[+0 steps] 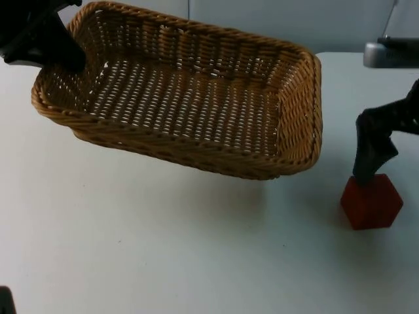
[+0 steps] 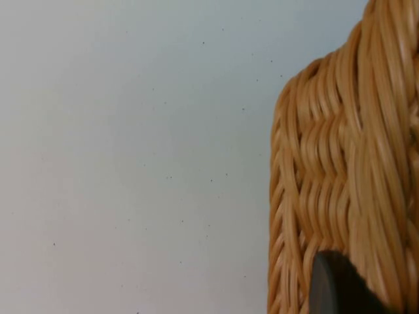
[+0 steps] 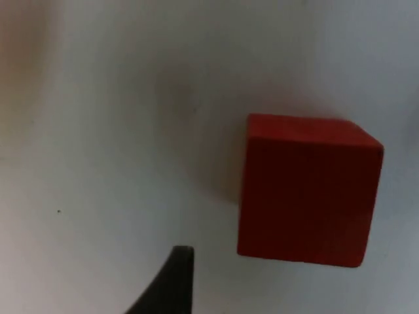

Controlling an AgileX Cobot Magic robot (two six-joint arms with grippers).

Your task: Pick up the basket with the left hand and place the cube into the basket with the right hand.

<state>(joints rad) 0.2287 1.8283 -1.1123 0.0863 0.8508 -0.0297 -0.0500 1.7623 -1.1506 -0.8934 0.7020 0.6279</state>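
The woven wicker basket (image 1: pixel 196 154) hangs tilted above the table, empty inside. My left gripper (image 1: pixel 60 57) is shut on its far left rim; in the left wrist view the basket's wall (image 2: pixel 340 163) stands close beside a black fingertip (image 2: pixel 334 288). The red cube (image 1: pixel 371 201) rests on the white table at the right, apart from the basket. My right gripper (image 1: pixel 372 165) hovers just above the cube's far edge and looks open. In the right wrist view the cube (image 3: pixel 308 190) lies beside one fingertip (image 3: pixel 173 281), with a gap between them.
The white table top (image 1: pixel 163 248) stretches out in front of the basket and the cube. The grey partition wall (image 1: pixel 275 16) closes the far side. The basket's right end comes close to the right arm.
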